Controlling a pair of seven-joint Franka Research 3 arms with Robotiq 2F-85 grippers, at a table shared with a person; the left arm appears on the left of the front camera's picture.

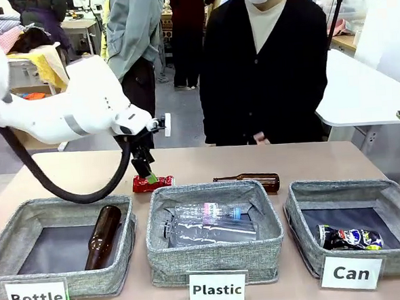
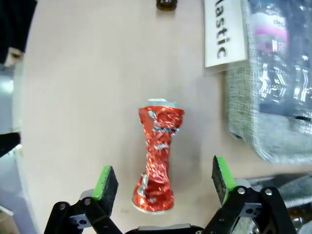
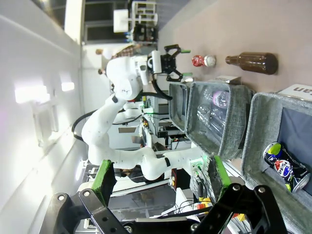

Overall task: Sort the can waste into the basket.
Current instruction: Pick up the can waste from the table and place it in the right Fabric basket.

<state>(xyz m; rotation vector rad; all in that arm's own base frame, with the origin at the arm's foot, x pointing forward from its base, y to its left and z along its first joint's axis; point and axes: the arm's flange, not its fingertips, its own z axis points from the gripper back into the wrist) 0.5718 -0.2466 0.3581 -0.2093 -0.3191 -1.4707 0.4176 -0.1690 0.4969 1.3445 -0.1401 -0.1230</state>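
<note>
A crushed shiny red can (image 1: 152, 183) lies on the table behind the middle bin. My left gripper (image 1: 147, 173) hangs just over it, pointing down. In the left wrist view the red can (image 2: 157, 156) lies lengthwise between the open green-padded fingers (image 2: 106, 183), and neither pad touches it. A black crushed can (image 1: 350, 237) with blue-white markings rests inside the grey basket (image 1: 355, 183) labelled "Can" at the right. My right gripper (image 3: 161, 173) is open and holds nothing. From there the basket (image 3: 258, 122) and the black can (image 3: 285, 165) lie off to one side.
The "Plastic" bin (image 1: 212, 188) holds clear bottles. A brown bottle (image 1: 103, 236) lies in the "Bottle" bin (image 1: 27, 207). Another brown bottle (image 1: 249, 181) lies on the table behind the bins. A person in black stands at the far side.
</note>
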